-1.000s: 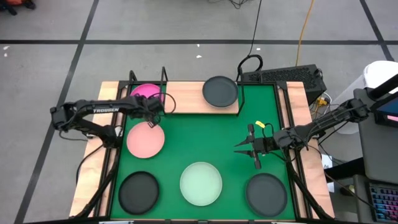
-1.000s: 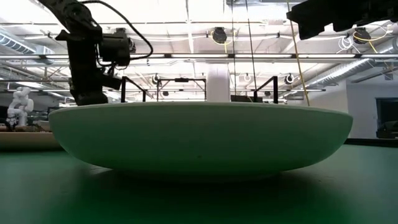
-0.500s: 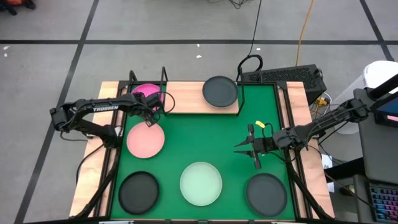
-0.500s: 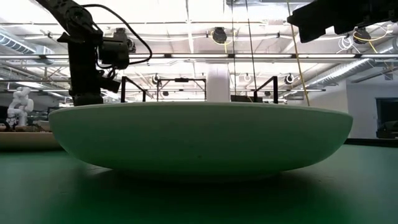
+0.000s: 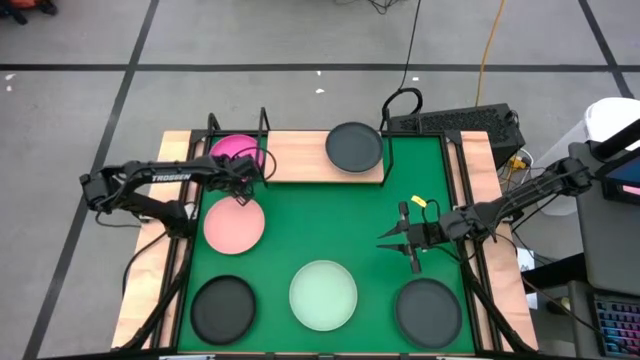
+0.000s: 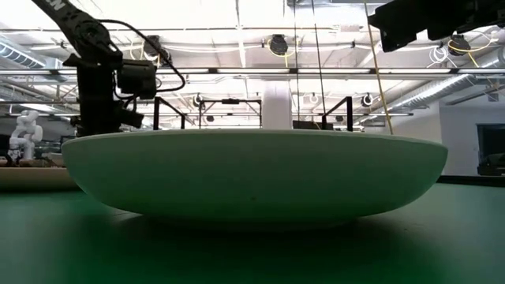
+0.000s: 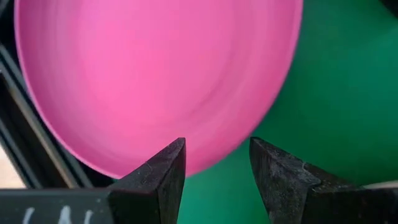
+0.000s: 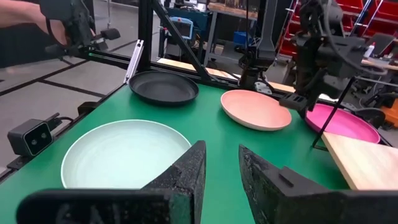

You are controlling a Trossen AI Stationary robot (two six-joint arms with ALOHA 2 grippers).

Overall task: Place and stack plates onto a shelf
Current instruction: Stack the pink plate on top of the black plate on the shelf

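Pink plate [image 5: 234,224] lies at six o'clock, just below my left claw [image 5: 243,186], which hangs released. Right claw [image 5: 396,236] idles empty, part open, well apart.

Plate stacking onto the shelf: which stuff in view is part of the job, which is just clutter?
Job:
- shelf
- magenta plate
- pale pink plate
- mint plate
- dark plate on shelf
- two dark plates on the mat

Clutter:
- keyboard
- small camera at mat edge
- yellow cable
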